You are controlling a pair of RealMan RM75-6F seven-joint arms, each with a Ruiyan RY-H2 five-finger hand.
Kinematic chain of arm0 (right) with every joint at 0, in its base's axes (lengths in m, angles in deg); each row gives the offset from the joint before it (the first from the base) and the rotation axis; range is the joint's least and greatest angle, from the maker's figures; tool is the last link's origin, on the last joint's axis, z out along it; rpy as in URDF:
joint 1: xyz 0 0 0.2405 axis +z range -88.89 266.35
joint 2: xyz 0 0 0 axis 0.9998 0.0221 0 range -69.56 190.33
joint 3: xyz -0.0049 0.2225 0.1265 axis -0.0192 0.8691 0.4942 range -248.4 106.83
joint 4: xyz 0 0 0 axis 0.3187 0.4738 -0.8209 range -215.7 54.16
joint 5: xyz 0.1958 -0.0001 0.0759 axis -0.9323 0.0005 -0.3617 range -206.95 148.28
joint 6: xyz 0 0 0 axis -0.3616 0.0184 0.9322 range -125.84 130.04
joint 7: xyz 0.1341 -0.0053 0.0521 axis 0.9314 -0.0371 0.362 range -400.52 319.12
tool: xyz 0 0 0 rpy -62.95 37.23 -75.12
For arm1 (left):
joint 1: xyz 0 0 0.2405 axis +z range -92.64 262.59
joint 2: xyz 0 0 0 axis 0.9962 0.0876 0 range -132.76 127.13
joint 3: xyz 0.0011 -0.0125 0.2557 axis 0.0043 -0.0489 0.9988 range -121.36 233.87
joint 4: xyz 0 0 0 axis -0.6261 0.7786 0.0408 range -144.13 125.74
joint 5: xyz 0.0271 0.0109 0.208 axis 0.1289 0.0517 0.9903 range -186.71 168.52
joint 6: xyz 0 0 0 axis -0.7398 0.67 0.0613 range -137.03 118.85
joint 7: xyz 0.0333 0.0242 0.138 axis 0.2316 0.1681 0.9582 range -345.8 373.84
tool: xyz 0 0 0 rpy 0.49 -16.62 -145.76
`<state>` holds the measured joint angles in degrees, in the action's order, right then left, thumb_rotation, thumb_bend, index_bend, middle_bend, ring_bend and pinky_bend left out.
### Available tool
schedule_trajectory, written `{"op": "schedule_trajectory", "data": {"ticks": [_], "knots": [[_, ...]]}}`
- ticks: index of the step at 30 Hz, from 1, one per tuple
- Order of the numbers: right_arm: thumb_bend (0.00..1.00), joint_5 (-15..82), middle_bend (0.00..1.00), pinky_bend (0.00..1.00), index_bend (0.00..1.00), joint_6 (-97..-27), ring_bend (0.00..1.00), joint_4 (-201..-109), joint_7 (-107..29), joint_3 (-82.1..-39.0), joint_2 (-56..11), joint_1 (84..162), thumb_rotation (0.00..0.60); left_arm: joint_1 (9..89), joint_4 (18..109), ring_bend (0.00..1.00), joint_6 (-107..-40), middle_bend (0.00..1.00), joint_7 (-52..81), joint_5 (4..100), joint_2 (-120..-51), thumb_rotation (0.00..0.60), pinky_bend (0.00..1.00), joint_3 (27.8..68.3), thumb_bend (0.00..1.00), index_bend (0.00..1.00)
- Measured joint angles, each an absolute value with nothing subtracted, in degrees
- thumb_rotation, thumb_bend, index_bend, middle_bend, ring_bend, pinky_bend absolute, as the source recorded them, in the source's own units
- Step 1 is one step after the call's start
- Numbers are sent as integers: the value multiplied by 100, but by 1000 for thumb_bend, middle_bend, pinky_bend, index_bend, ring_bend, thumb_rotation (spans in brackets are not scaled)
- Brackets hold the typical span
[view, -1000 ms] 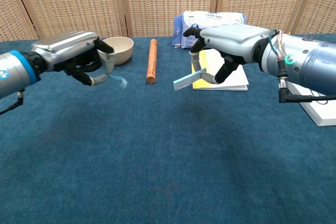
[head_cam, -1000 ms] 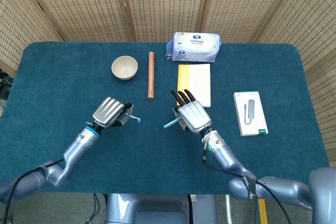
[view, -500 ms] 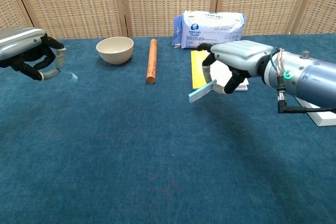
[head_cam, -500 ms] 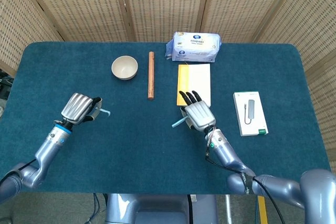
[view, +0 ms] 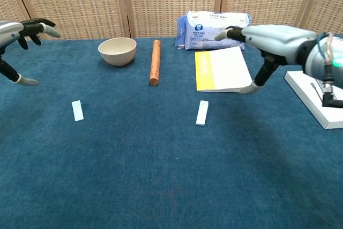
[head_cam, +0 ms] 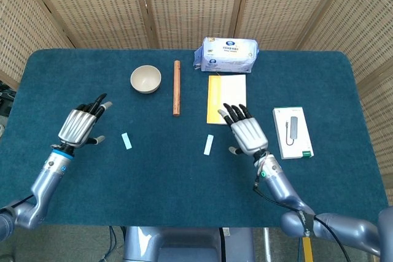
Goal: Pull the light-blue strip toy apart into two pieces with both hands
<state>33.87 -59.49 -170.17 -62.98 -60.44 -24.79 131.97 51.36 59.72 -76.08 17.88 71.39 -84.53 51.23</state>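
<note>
The light-blue strip toy lies in two separate pieces on the blue tablecloth. The shorter piece [head_cam: 126,141] [view: 77,110] rests at the left, just right of my left hand [head_cam: 81,126] [view: 21,31]. The longer piece [head_cam: 209,145] [view: 202,112] lies near the centre, just left of my right hand [head_cam: 247,133] [view: 270,37]. Both hands hover with fingers spread and hold nothing.
A wooden stick [head_cam: 176,88] and a cream bowl [head_cam: 145,79] sit at the back. A yellow-edged notebook [head_cam: 228,97], a wipes pack [head_cam: 226,54] and a white box [head_cam: 293,132] lie toward the right.
Both hands opened and let go of their strip pieces, which now lie on the cloth. The left hand drifted left, the right hand moved right.
</note>
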Motion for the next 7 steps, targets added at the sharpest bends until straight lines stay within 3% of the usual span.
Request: {"op": "schedule_trajectory", "data": {"ticks": [7], "knots": [[0,4425,0,0,0,-7033,0,-17060,-5767,-6455,-1879,12425,600,5902,7466,0,-8243,0,2536,6475,-7698,600,0,5098,0,0]]}}
